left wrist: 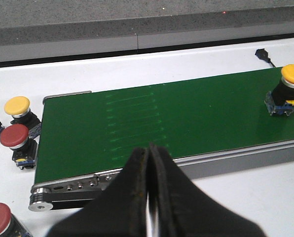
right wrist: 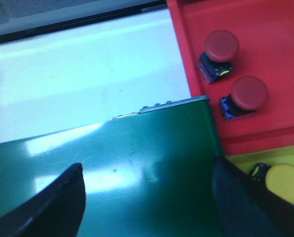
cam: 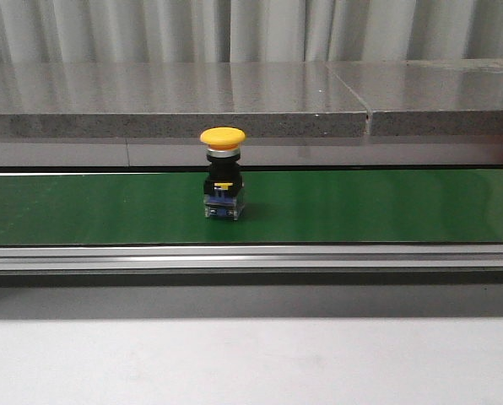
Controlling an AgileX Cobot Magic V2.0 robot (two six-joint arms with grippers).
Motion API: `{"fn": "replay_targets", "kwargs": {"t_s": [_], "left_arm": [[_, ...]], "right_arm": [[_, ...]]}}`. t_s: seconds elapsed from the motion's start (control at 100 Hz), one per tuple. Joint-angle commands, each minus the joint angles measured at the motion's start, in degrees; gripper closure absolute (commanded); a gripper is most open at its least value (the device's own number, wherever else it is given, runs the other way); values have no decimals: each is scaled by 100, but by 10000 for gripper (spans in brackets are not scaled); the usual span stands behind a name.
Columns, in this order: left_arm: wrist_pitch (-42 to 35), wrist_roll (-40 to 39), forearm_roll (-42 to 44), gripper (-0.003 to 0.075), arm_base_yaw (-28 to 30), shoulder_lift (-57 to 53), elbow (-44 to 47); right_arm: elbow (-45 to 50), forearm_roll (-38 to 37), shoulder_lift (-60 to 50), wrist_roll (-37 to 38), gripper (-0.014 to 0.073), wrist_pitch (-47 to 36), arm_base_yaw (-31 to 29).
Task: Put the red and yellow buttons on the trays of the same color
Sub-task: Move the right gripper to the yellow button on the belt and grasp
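Observation:
A yellow button [cam: 222,173] stands upright on the green conveyor belt [cam: 361,207]; the left wrist view shows the same yellow button [left wrist: 286,90] far along the belt. My left gripper [left wrist: 149,150] is shut and empty, hovering over the belt's near edge. Off the belt's end stand a yellow button [left wrist: 19,111] and two red buttons [left wrist: 17,143] [left wrist: 0,219]. My right gripper [right wrist: 147,170] is open over the belt's other end, with nothing between its fingers. Beside it a red tray [right wrist: 275,29] holds two red buttons [right wrist: 218,54] [right wrist: 245,98], and a yellow tray [right wrist: 245,160] holds a yellow button [right wrist: 282,180].
A grey stone ledge [cam: 175,101] runs behind the belt. The belt's metal rail [cam: 251,257] lies along its front, with white tabletop [cam: 251,363] before it. A black cable end [left wrist: 263,54] rests on the table beyond the belt.

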Motion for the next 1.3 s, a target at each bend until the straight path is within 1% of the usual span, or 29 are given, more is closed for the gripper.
{"fn": "replay_targets", "kwargs": {"t_s": [0.0,0.17,0.37,0.49,0.65,0.82,1.0,1.12,1.29], "left_arm": [[-375,-3,-112,741,-45,26,-136],[-375,-3,-112,741,-45,26,-136],[-375,-3,-112,741,-45,26,-136],[-375,-3,-112,741,-45,26,-136],[-375,-3,-112,741,-45,26,-136],[-375,-3,-112,741,-45,26,-136],[-375,-3,-112,741,-45,26,-136],[-375,-3,-112,741,-45,26,-136],[-375,-3,-112,741,-45,26,-136]], "right_arm": [[-133,24,-360,-76,52,25,285],[-133,24,-459,-77,52,501,962],[-133,70,-459,-330,52,753,1911],[-143,77,-422,-378,52,869,2278],[-155,77,-285,-378,49,875,2560],[-162,165,-75,-500,44,807,2730],[-286,261,254,-621,-54,962,2917],[-518,287,508,-794,-55,1113,3100],[-952,627,955,-1403,-55,1248,3243]]}}
